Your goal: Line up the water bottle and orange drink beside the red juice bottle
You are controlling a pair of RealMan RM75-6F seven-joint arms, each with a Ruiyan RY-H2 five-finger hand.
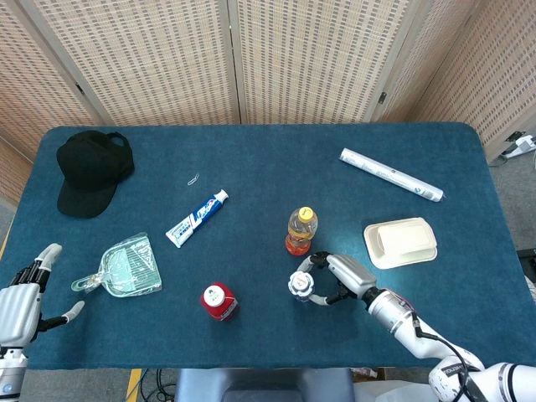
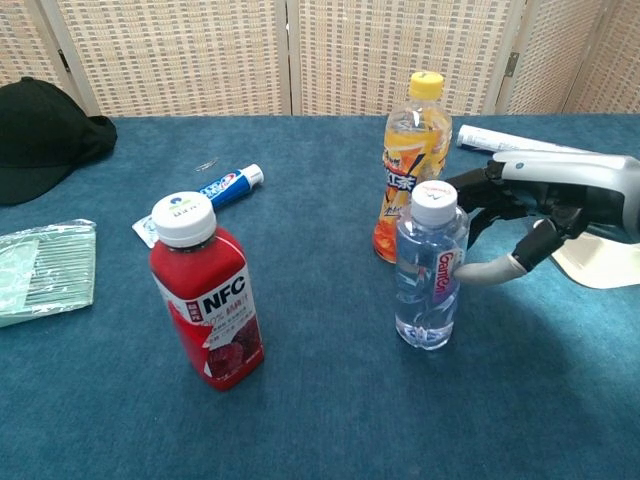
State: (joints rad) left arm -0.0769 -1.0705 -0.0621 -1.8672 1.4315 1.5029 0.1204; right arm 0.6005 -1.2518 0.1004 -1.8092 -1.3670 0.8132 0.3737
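The clear water bottle (image 2: 428,270) (image 1: 300,286) stands upright near the table's front, right of the red juice bottle (image 2: 207,296) (image 1: 219,301). My right hand (image 2: 520,215) (image 1: 335,278) wraps around the water bottle from the right, thumb in front and fingers behind it. The orange drink (image 2: 410,170) (image 1: 300,231) stands just behind the water bottle. My left hand (image 1: 21,301) hovers open off the table's front-left corner, holding nothing.
A toothpaste tube (image 1: 197,218), a clear dustpan (image 1: 130,268) and a black cap (image 1: 90,167) lie to the left. A white container (image 1: 400,241) and a rolled paper tube (image 1: 390,174) lie to the right.
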